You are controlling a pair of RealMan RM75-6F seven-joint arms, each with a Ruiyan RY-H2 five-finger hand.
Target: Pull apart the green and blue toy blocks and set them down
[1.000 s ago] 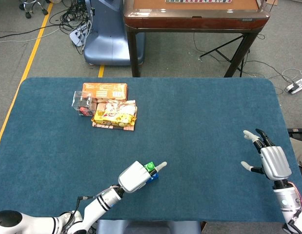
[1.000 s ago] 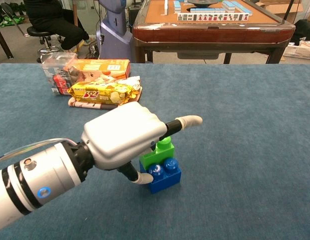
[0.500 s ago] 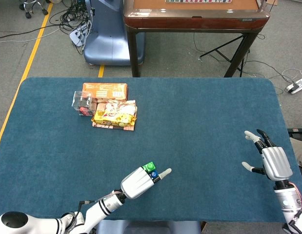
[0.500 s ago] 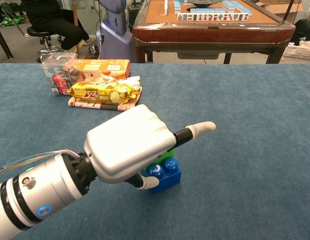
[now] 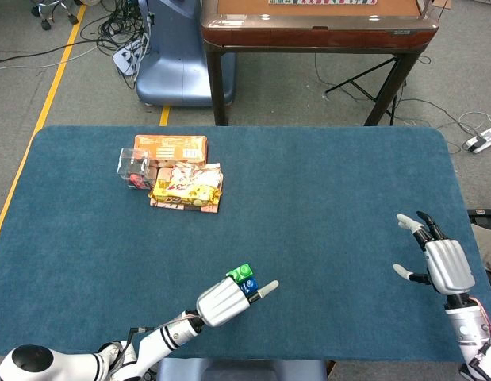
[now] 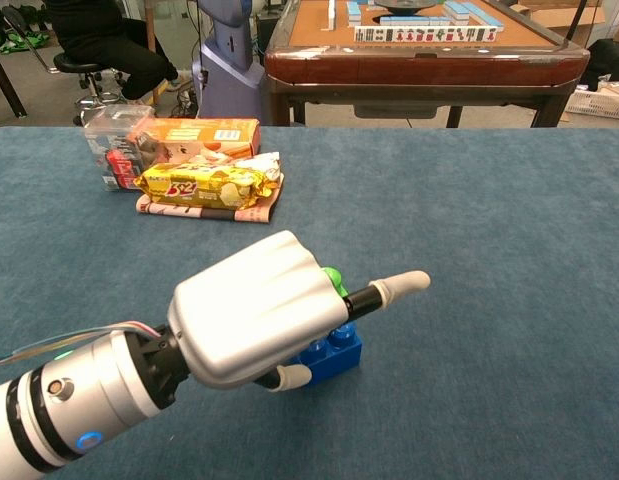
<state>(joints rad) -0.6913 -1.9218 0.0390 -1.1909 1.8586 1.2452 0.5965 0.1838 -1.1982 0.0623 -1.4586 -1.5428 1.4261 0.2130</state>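
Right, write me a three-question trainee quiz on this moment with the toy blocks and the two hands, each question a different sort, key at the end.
1. True or false: the green block and the blue block are already apart.
2. Which hand is at the blocks? A) left hand B) right hand C) both
3. Fill in: the yellow snack packet lies at the table's far ______ side in the chest view.

Key
1. False: they are joined, green on blue.
2. A: the left hand covers the stack, while the right hand is open and away from it near the table edge.
3. Left.
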